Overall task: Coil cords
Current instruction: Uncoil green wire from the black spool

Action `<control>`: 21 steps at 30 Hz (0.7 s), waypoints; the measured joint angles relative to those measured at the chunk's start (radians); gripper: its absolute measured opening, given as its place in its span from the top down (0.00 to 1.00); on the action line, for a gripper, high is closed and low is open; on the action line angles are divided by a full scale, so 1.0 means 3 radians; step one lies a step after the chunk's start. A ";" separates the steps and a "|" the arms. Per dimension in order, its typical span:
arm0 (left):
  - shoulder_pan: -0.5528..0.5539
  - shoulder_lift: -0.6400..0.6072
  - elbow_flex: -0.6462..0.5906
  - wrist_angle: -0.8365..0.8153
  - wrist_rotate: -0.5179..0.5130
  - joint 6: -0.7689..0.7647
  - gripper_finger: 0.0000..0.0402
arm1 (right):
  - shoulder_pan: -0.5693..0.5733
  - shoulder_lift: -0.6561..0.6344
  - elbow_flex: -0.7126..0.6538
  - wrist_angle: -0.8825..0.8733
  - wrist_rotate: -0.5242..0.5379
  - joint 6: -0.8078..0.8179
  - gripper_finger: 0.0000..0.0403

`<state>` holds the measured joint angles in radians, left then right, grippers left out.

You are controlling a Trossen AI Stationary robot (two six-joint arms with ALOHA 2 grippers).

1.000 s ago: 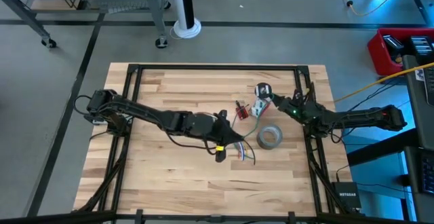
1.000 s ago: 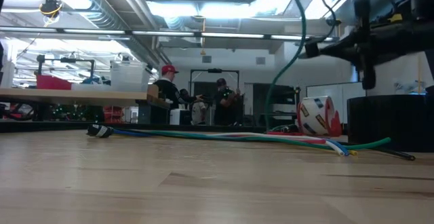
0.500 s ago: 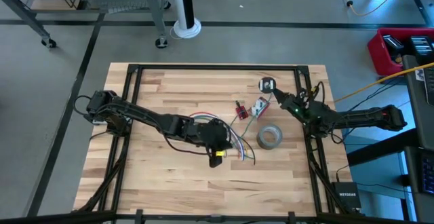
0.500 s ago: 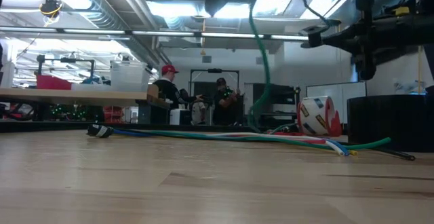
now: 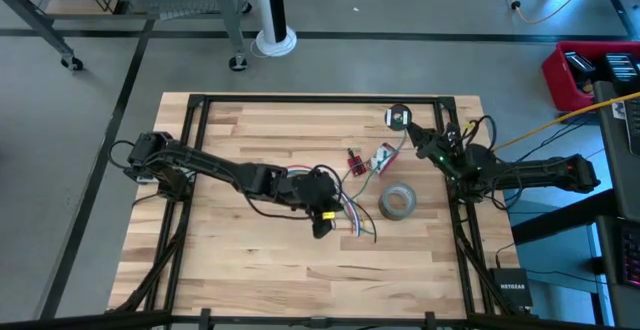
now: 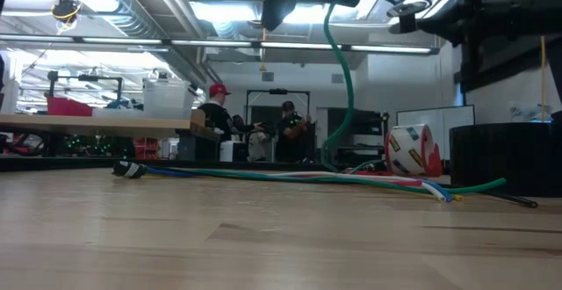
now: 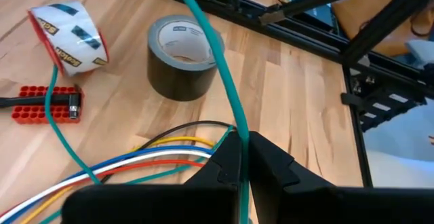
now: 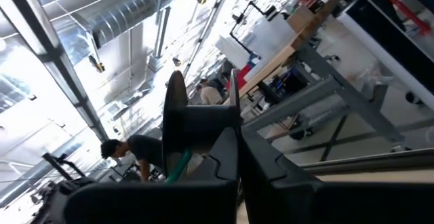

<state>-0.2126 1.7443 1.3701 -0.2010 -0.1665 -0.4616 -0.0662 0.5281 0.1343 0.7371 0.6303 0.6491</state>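
Note:
A dark green wire [image 7: 211, 42] runs from my left gripper [image 7: 241, 149] up toward a small dark reel [image 5: 399, 118] that stands at my right gripper [image 5: 404, 128]. My left gripper [image 5: 328, 208] is shut on this wire above the table's middle. The wire hangs down from it [image 6: 347, 88] to the table. My right gripper [image 6: 413, 13] is raised near the far right and shut on the reel [image 8: 182, 115]. The bundle of multicoloured strands [image 7: 135, 159] lies flat on the table beside my left gripper, and shows in the low view [image 6: 307, 176]. My left gripper pinches the green wire [image 7: 237, 130] between its two fingertips, partway along its length. The wire runs on upward past the tips, and its other side drops slack to the table. My right gripper holds the reel at its fingertips [image 8: 227, 149]. The fingers hide the place of contact. The reel is lifted clear, with green wire [image 8: 178, 166] on it.
A grey tape roll [image 5: 397, 202] stands right of the bundle. A red-and-white piece [image 5: 381, 157] and a small red block [image 5: 353, 161] lie between the tape and the far edge. Black frame rails [image 5: 455, 200] run along the table's sides. People show in the room behind [image 6: 215, 114].
My right gripper has risen with the reel and gone toward the table's far edge. My left gripper has turned and come into the low view's top. The green wire, which arced up on a slant, now hangs steeply below my left gripper.

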 joint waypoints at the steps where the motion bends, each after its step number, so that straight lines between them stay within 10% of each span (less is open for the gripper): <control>1: 0.0015 0.0000 0.0000 -0.0004 0.0000 -0.0009 0.99 | 0.0000 -0.0001 0.0004 -0.0003 -0.0027 0.0000 1.00; 21: 0.0269 0.0000 -0.0186 -0.0792 0.0036 0.0003 0.80 | 0.0000 0.0000 0.0011 -0.0022 -0.0501 0.0178 1.00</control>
<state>-0.1319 1.7443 1.3144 -0.4387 -0.1556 -0.4608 -0.0662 0.5282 0.1375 0.7306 0.4801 0.7025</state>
